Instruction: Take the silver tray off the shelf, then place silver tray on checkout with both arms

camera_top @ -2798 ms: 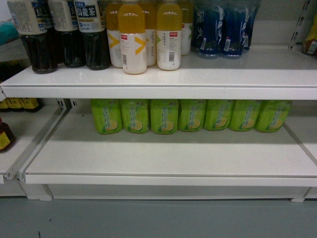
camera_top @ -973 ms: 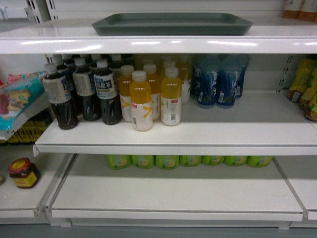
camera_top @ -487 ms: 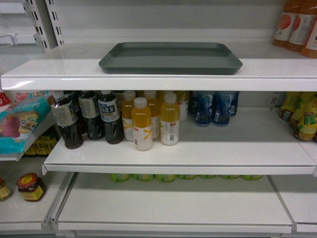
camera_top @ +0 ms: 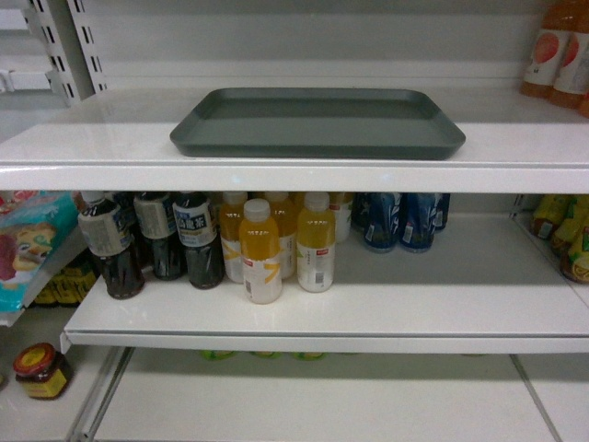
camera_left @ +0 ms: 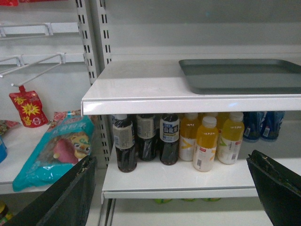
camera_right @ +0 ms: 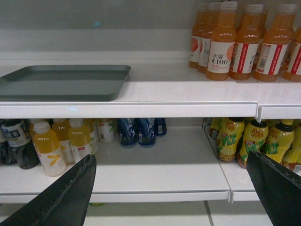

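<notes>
I've got the dark grey tray [camera_top: 317, 122] lying long-side across the shelf [camera_top: 110, 152], upper centre, above both wide-open, empty claws, left claw [camera_left: 171, 188] and right claw [camera_right: 171, 188] flanking its ends

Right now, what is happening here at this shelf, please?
A two-armed robot faces a store shelf and nothing is held yet. The dark grey tray lies flat on the top shelf, untouched. The left gripper and the right gripper both stand open, lower than the tray and short of it, one toward each end. Below sit dark tea bottles and yellow juice bottles; orange drink bottles stand to the tray's right.
</notes>
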